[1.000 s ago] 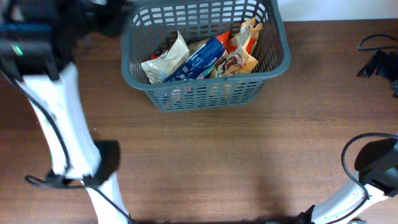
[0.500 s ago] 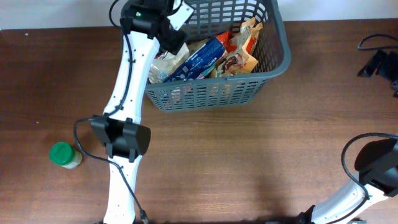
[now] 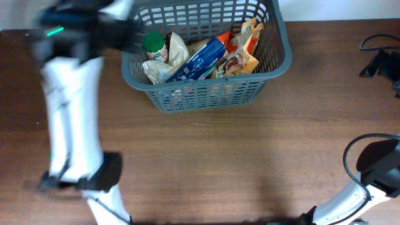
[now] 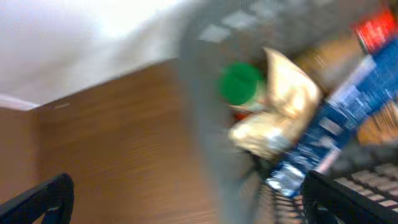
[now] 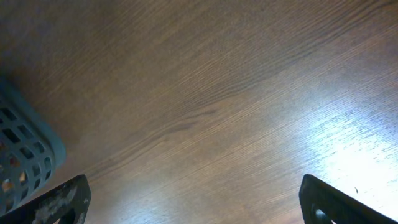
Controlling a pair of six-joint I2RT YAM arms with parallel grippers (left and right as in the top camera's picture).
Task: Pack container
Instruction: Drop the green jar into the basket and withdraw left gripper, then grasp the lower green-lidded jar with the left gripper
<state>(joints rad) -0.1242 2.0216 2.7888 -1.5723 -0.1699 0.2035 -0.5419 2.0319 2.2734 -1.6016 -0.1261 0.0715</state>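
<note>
The dark grey slotted container (image 3: 212, 94) stands at the table's back middle. It holds a blue packet (image 3: 203, 59), a pale foil pouch (image 3: 175, 53), orange snack bags (image 3: 240, 53) and a green-lidded jar (image 3: 153, 45) at its left end. My left gripper (image 3: 125, 34) is motion-blurred just outside the container's left rim. In the left wrist view its jaws (image 4: 193, 202) are wide apart and empty, with the jar (image 4: 241, 84) and pouch (image 4: 280, 112) ahead. My right gripper (image 5: 193, 199) is open and empty over bare wood, with the container's corner (image 5: 25, 149) at its left.
The right arm (image 3: 375, 169) rests at the table's front right corner. Its gripper and black cable hang over the table at the right edge. A white wall runs behind the container.
Half a second ago the green-lidded jar was in my left gripper over the container; now it sits in the container's left end. The left arm has swung left, blurred. The right arm is still.
</note>
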